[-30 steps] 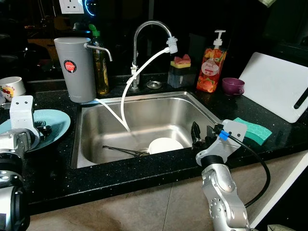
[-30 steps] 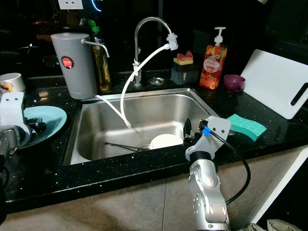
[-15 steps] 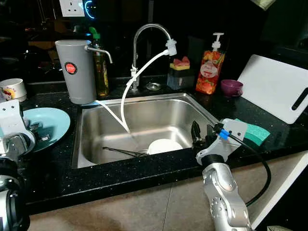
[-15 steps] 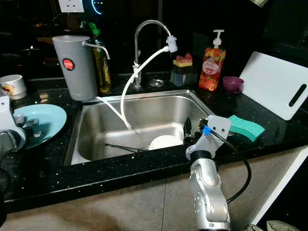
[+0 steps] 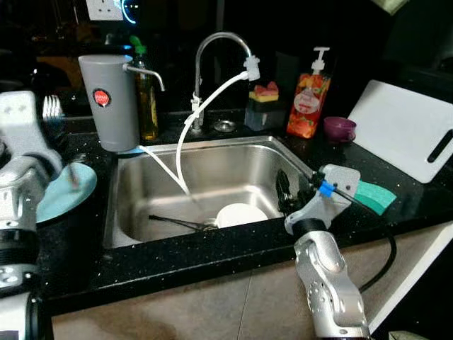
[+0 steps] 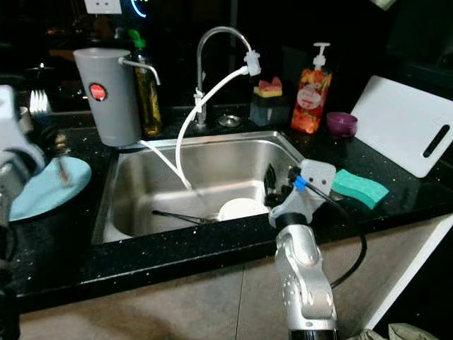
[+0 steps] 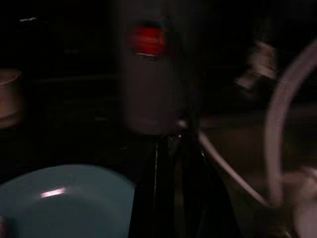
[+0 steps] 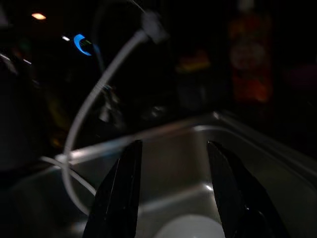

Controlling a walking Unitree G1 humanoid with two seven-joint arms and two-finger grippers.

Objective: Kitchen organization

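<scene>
Fork (image 5: 51, 108), tines up, rides in the left gripper (image 5: 49, 131), its 2 fingers clamped on the handle, above the blue plate (image 5: 67, 191). Keep it upright. Right gripper (image 8: 173, 191), spread and empty, hangs above the white dish (image 5: 241, 214).

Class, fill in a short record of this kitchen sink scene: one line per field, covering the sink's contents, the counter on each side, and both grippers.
Sink contents: white bowl, utensils
Counter, robot's left: light blue plate, grey water filter
Counter, robot's right: green sponge, white cutting board, purple cup
Left gripper: above the plate, fingers together
Right gripper: open, over the sink's right edge
</scene>
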